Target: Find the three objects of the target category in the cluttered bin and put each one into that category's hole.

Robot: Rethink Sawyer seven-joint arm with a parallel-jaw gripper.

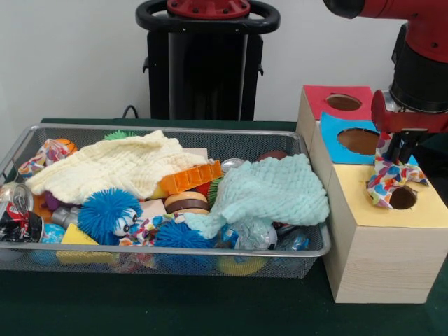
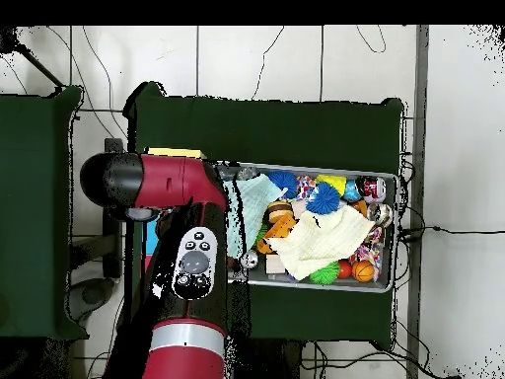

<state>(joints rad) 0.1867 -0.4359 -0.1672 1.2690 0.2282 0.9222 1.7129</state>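
Entry, as logged from my remote station.

Landmark: the yellow-faced box (image 1: 389,231), standing on the green tabletop (image 1: 210,308) just beside the bin (image 1: 168,260).

- Hole (image 1: 404,197): the round cutout in the yellow face. It was open but partly covered at its rim by cloth.
- Polka-dot cloth, first (image 1: 385,180): draped on the yellow face, touching the hole's edge, its upper end rising under the gripper. I judged it mid-delivery, not yet through the hole.
- Gripper (image 1: 400,150): directly above the yellow face, beside the hole. It appeared to be pinching the cloth's top end, though I could not see the contact clearly.
- Polka-dot cloth, second (image 1: 43,155): in the bin's end farthest from the yellow box, bunched against the wall.
- Polka-dot cloth, third (image 1: 147,228): along the bin's front edge, part buried among toys; I could not be sure this scrap was a whole cloth.
- Non-targets: pale yellow knitted cloth (image 1: 115,166), mint-green knitted cloth (image 1: 269,192), blue fuzzy ball (image 1: 106,210).
- Blue-faced cutout (image 1: 358,141) and red-faced cutout (image 1: 343,102): behind the yellow box, unused.

Tally, by my judgement: none fully deposited, one at the hole, two left to dig out.
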